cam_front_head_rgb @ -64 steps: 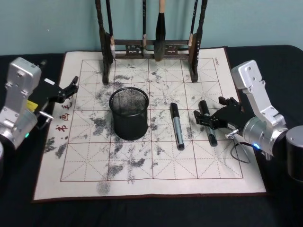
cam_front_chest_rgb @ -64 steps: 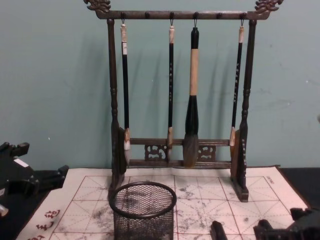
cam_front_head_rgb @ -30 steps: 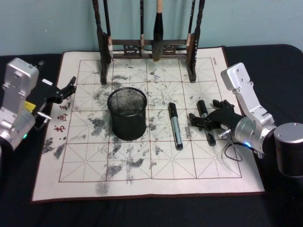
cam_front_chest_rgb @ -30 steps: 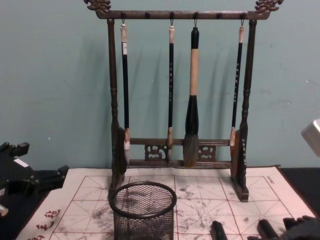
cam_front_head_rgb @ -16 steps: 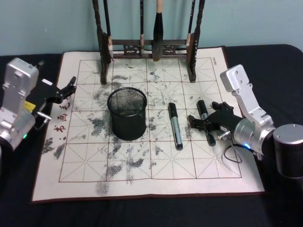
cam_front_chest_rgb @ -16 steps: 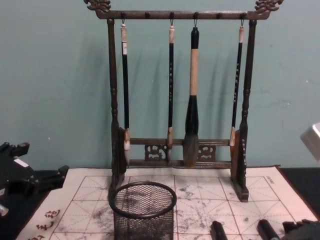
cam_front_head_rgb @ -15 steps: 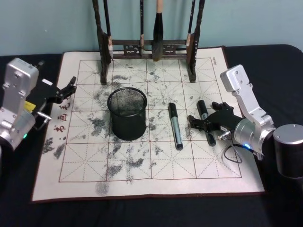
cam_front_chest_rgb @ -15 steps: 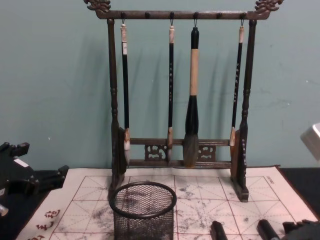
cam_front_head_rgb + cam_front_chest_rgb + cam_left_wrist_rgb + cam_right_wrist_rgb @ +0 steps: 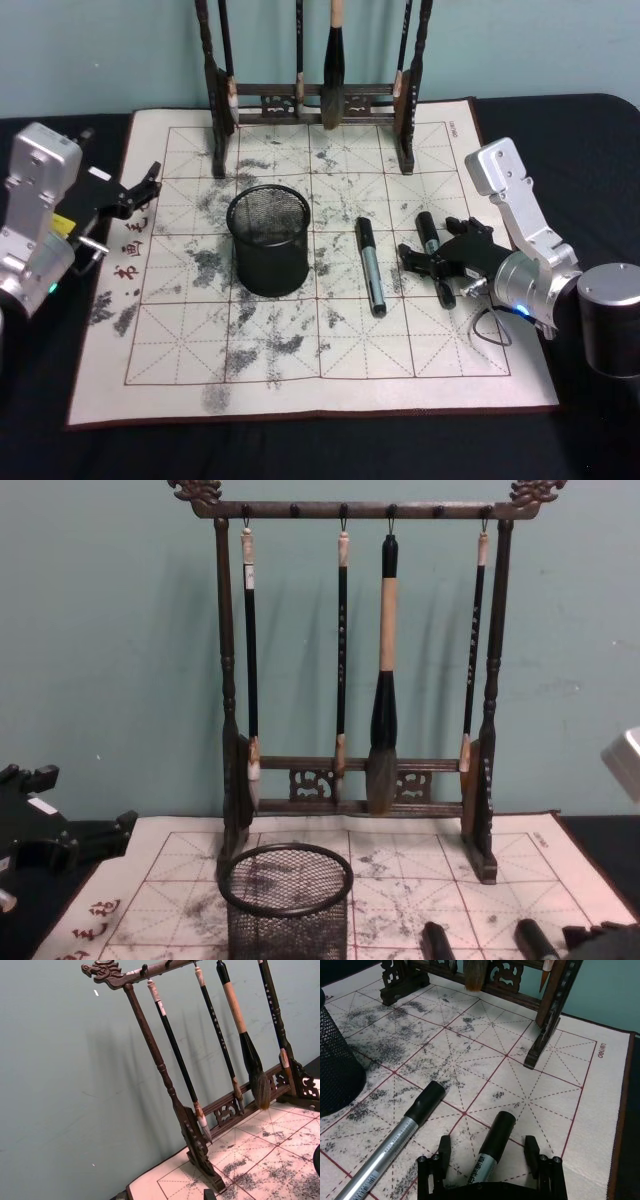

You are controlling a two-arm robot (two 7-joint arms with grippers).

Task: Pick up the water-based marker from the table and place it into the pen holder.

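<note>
Black left end effector (image 9: 148, 184) is parked at the left edge of the ink-stained mat (image 9: 180, 340). The mesh pen holder (image 9: 268, 240) stands upright, well left of the right end effector (image 9: 487, 1144). A second marker (image 9: 369, 268) lies flat just left of it. Its fingers (image 9: 444, 1146) are spread apart, straddling the water-based marker (image 9: 499, 1127), which lies flat on the mat with a gap on each side.

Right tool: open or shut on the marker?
Open: the right tool has fingers either side of the marker with gaps, marker flat on the mat. Left tool parked at the mat's left edge.
</note>
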